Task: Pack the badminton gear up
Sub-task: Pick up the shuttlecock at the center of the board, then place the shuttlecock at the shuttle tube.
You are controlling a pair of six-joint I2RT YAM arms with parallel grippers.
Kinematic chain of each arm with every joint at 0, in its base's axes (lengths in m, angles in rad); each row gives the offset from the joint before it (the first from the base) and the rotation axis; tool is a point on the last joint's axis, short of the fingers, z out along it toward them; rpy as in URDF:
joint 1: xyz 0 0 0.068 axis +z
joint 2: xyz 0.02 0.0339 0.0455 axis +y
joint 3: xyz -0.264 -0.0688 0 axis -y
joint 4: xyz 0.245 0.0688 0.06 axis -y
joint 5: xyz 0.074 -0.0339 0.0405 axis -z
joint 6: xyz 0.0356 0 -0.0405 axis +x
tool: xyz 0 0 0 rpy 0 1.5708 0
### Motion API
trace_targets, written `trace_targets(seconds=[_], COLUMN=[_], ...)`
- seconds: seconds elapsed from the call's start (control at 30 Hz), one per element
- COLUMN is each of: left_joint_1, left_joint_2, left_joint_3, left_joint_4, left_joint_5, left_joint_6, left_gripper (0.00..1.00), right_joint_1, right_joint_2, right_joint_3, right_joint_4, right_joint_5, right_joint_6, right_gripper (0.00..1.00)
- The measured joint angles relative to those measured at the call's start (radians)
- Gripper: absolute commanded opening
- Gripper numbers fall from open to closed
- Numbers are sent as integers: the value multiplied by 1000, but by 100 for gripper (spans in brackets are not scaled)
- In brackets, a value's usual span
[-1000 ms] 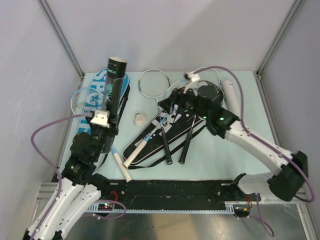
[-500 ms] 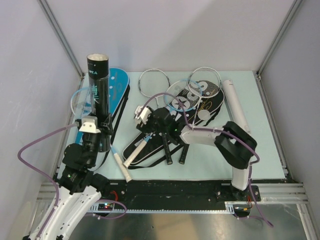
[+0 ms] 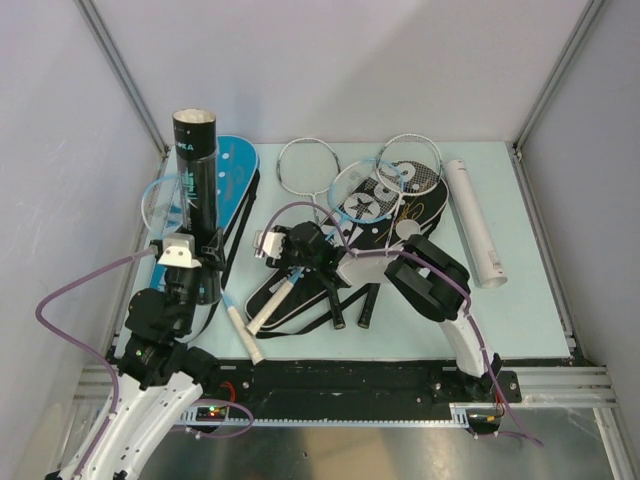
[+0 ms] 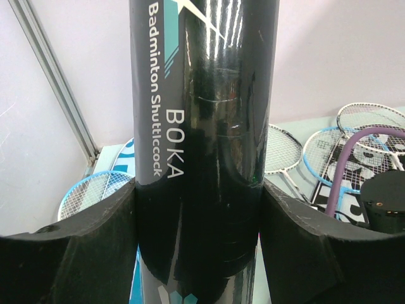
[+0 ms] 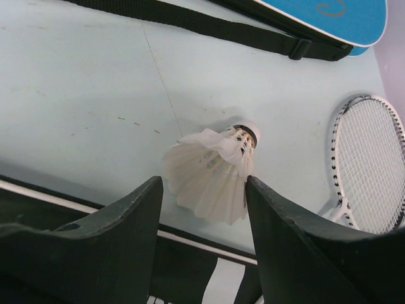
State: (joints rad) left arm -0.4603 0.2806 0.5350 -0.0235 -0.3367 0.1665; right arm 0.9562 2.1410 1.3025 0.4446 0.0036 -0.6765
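Observation:
My left gripper (image 3: 197,283) (image 4: 199,212) is shut on a black "BOKA" shuttle tube (image 3: 195,190) (image 4: 202,114) and holds it upright, open end up, over the blue "SPORT" bag (image 3: 237,170). My right gripper (image 3: 278,245) (image 5: 202,182) is low over the table, open around a white feather shuttlecock (image 5: 212,174). The right finger touches the feathers and a gap shows at the left finger. In the top view the right wrist hides the shuttlecock. Rackets lie on a black bag (image 3: 345,262), black handles (image 3: 335,305) toward me.
A white tube (image 3: 476,222) lies at the back right. Two white racket heads (image 3: 305,165) rest at the back. A blue-framed racket (image 3: 160,200) with a white handle (image 3: 245,335) lies by the left arm. The blue bag's strap (image 5: 190,25) crosses beyond the shuttlecock.
My right arm moved a little left and toward me, folded, and its gripper came down around the shuttlecock, jaws narrowing slightly. The left arm shifted the tube left, then held still.

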Motion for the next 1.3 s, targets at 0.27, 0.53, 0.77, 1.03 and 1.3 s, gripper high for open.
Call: trace_targets(seconds=[0.27, 0.53, 0.77, 1.03, 1.3], left_joint_1=[0, 0, 0, 0, 0], left_joint_2=[13, 27, 29, 40, 42], left_joint_3=[-3, -16, -17, -17, -32], left_joint_4=[3, 7, 9, 14, 18], left_joint_5=[18, 71, 102, 135, 327], left_joint_6=[10, 20, 26, 46, 109], left_gripper=[34, 34, 33, 33, 35], right_joint_1=[-12, -19, -27, -61, -248], right_joint_2=[47, 47, 0, -201, -463], right_joint_3=[52, 55, 54, 54, 54], right_joint_4=[8, 30, 14, -68, -294], right_joint_5=[6, 19, 9, -20, -76], right_joint_6=[-48, -49, 43, 298, 648], right_gripper=[33, 1, 0, 0, 0])
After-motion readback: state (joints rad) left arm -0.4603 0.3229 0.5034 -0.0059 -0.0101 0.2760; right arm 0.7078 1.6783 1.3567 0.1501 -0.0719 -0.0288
